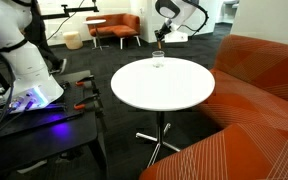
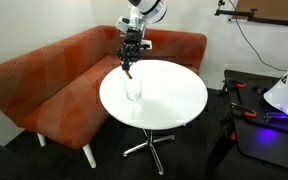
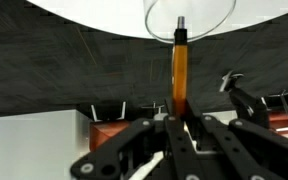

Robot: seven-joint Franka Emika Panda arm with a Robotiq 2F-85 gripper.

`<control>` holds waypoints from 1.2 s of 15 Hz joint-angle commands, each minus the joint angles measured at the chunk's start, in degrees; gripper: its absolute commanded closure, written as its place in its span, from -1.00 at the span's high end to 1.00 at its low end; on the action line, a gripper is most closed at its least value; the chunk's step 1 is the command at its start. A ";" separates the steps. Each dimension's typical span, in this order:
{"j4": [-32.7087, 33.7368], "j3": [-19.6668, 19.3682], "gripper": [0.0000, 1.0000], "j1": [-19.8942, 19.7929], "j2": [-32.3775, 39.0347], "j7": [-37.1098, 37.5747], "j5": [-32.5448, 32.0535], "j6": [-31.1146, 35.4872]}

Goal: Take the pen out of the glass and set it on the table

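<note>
Right now your gripper (image 2: pixel 130 64) is clamped on the pen (image 3: pixel 180 70), which runs from the grip toward 12 o'clock in the wrist view, its tip over the mouth of the glass (image 2: pixel 133 90). That glass stands near 12 o'clock on the table (image 2: pixel 174 105) in an exterior view. The tip clears the rim.
</note>
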 commanded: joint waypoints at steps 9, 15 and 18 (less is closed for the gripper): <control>-20.29 -6.98 -0.93 -0.22 -20.14 -3.32 7.66 0.09; -26.19 -11.78 -0.93 0.29 -23.15 -0.88 6.49 1.81; -27.40 -13.57 -0.93 0.51 -22.58 1.26 6.29 3.67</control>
